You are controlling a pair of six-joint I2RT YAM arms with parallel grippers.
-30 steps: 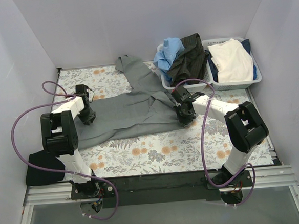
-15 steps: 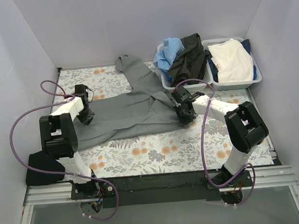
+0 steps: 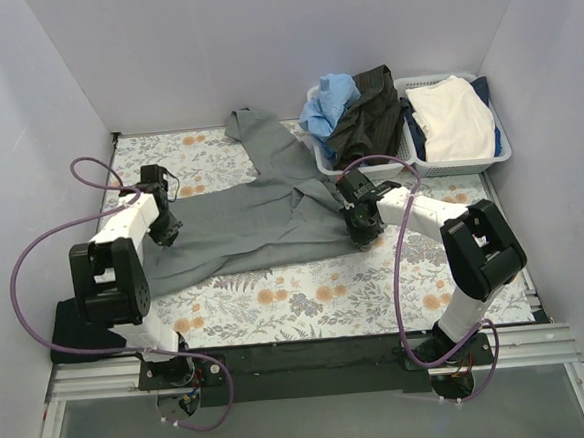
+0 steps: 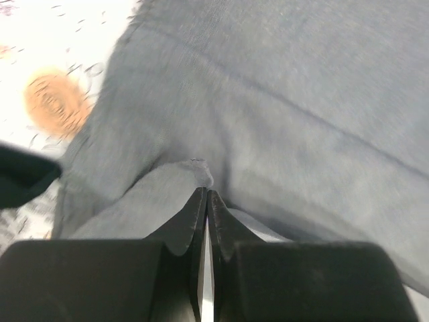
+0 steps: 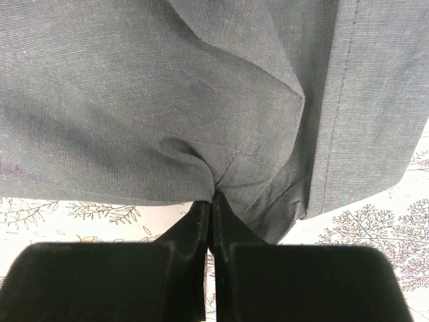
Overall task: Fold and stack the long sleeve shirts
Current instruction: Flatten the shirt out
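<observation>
A large mid-grey long sleeve shirt point(image 3: 257, 216) lies spread across the flowered table, one sleeve point(image 3: 267, 141) running to the back. My left gripper point(image 3: 165, 233) is shut on the shirt's left edge; the wrist view shows cloth point(image 4: 281, 114) pinched at its fingertips point(image 4: 205, 193). My right gripper point(image 3: 361, 234) is shut on the shirt's right edge, with a fold of the shirt point(image 5: 201, 100) caught between its tips point(image 5: 213, 198). A black shirt point(image 3: 79, 329) lies folded at the front left corner, partly behind the left arm.
Two white lattice baskets stand at the back right: one point(image 3: 340, 160) holds blue and dark clothes, the other point(image 3: 498, 149) holds white cloth. Purple cables loop from both arms. Grey walls close in on three sides.
My left gripper has moved a little to the left and up, drawing the shirt's left edge with it. The right gripper has hardly moved.
</observation>
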